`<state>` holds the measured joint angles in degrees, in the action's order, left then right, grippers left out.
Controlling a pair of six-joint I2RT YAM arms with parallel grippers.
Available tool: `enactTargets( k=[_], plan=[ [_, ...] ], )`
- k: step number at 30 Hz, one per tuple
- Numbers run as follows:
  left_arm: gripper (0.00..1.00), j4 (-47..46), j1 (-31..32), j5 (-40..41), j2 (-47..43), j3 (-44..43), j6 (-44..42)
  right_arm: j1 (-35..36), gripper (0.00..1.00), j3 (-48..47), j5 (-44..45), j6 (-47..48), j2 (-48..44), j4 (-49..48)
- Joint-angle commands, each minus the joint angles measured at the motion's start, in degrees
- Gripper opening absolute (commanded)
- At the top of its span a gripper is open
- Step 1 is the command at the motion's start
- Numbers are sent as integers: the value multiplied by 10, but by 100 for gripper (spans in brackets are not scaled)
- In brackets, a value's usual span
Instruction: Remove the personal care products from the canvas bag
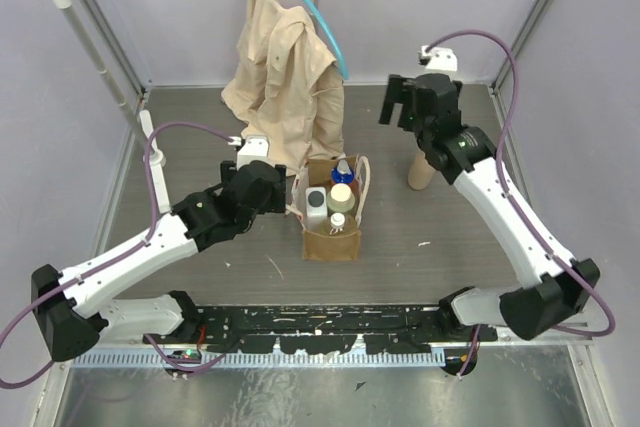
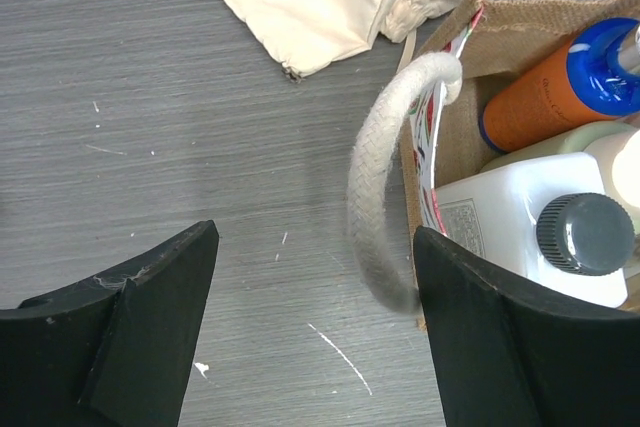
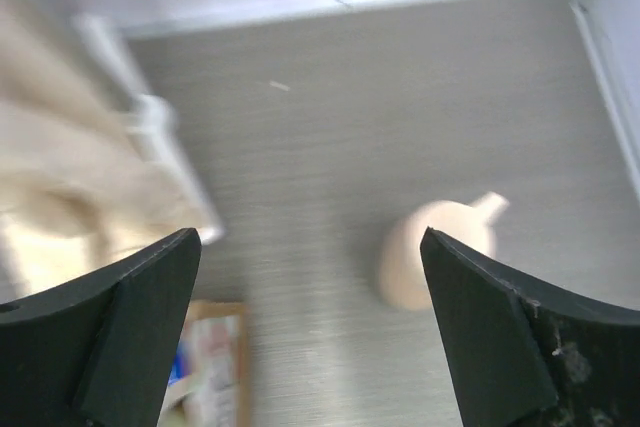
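Left end effector (image 2: 315, 247): spread around the cream loop handle (image 2: 372, 209), probably to steady the canvas bag (image 1: 333, 239).
Right end effector (image 3: 310, 239): spread, empty, raised over the peach pump bottle (image 3: 428, 265) standing out on the counter (image 1: 400, 239).
Bag: four bottles (image 1: 316, 205) upright inside.

White arms (image 1: 130, 252), black joints (image 1: 250, 190), purple cables (image 1: 480, 35)
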<state>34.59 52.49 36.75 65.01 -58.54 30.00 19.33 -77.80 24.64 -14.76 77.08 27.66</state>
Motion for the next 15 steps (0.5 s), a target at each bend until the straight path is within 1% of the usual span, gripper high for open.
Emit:
enactTargets(
  k=[1, 3, 5, 6, 7, 11, 15],
  plan=[
    [87, 15, -4, -2, 10, -22, 1, 122, 95, -105, -23, 27, -50, 24],
    [87, 16, -3, -5, 13, -25, 0, 169, 94, -129, -47, 20, -35, 36],
    [87, 30, -4, 0, 20, -34, 3, 207, 93, -144, -36, 8, -9, 47],
    [89, 38, -3, 3, 24, -40, 7, 217, 93, -141, -35, 4, 3, 47],
    [90, 47, -4, 6, 28, -45, 11, 222, 93, -135, -41, 0, 18, 44],
    [91, 70, -3, 10, 34, -57, 19, 224, 93, -106, -77, -15, 48, 21],
    [93, 78, -4, 26, 28, -60, 19, 224, 93, -85, -115, -7, 84, 0]
  ],
)
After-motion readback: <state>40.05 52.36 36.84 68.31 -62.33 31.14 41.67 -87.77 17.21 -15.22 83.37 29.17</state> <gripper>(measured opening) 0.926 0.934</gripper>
